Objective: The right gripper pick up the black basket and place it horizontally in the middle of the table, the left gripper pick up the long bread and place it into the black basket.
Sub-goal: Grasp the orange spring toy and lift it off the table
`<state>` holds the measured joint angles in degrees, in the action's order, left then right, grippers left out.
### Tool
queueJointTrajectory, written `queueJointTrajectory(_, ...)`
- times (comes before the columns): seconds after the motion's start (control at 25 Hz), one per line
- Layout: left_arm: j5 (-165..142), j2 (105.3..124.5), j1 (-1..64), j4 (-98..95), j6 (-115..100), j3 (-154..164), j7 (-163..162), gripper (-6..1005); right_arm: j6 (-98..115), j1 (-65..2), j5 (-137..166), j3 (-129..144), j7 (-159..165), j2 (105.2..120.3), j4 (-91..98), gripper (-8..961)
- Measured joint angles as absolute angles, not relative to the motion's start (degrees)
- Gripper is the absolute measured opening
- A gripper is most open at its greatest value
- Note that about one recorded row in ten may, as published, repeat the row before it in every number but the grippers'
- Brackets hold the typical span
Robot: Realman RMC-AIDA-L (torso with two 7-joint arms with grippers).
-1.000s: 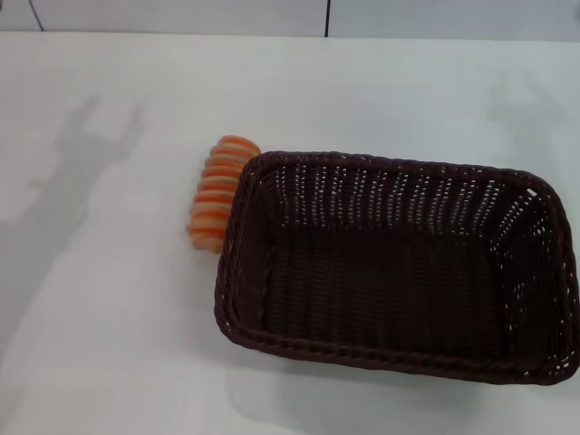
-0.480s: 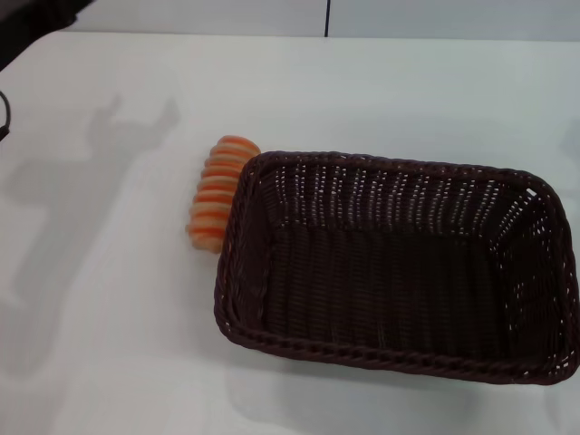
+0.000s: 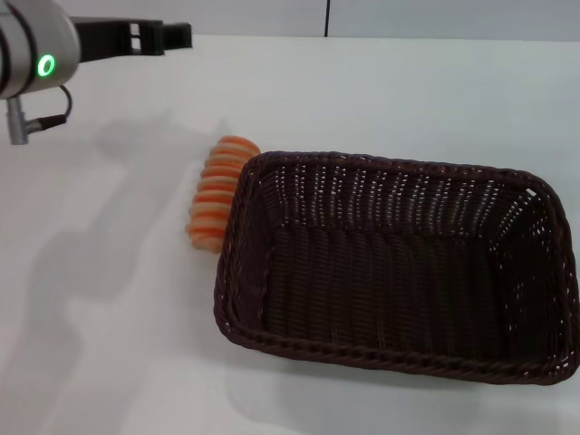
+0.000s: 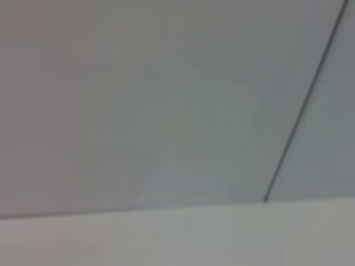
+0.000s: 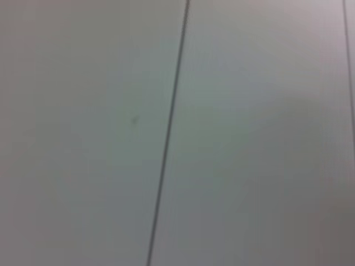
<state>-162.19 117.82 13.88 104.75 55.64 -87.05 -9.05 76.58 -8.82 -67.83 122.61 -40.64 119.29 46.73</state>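
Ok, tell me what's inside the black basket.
Nothing shows inside the black basket: only its woven floor and walls. The long bread lies outside on the table, against the basket's left end; the rim covers its near edge. The left pincer is far off.

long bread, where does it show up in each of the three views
Head view: the long bread lies on the table, against the black basket on the robot's left.
Left wrist view: not in it; only wall and a table edge.
Right wrist view: not in it; only wall.
Shared landmark: the dark wall seam.
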Motion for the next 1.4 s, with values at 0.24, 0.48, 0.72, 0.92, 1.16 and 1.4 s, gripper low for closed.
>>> queueJointTrajectory(0.24, -161.9, 118.10, 22.3, 98.0, 64.0, -88.5, -9.2, 857, 76.7, -7.0, -67.4, 120.8, -40.3, 119.10, 46.5, 332)
queueJointTrajectory(0.48, -161.9, 118.30, 29.2, 88.4, 66.1, -89.2, -11.0, 857, 77.0, -6.8, -67.2, 120.8, -39.3, 119.00, 46.1, 333)
queueJointTrajectory(0.72, -162.1, 118.36, 38.1, 78.3, 69.8, -89.2, -11.5, 857, 77.2, -6.2, -66.7, 121.1, -39.0, 118.83, 46.0, 332)
queueJointTrajectory(0.92, -161.9, 118.55, 44.4, 70.2, 70.5, -88.9, -12.4, 857, 77.3, -5.8, -66.5, 121.1, -38.3, 118.82, 45.9, 332)
queueJointTrajectory(1.16, -161.9, 118.65, 50.1, 60.7, 69.2, -88.7, -13.6, 857, 77.4, -5.3, -66.3, 121.1, -36.9, 118.82, 45.5, 332)
queueJointTrajectory(1.4, -161.0, 118.66, 51.9, 56.1, 67.8, -88.8, -13.8, 857, 77.4, -4.7, -65.1, 121.1, -35.6, 118.82, 45.1, 333)
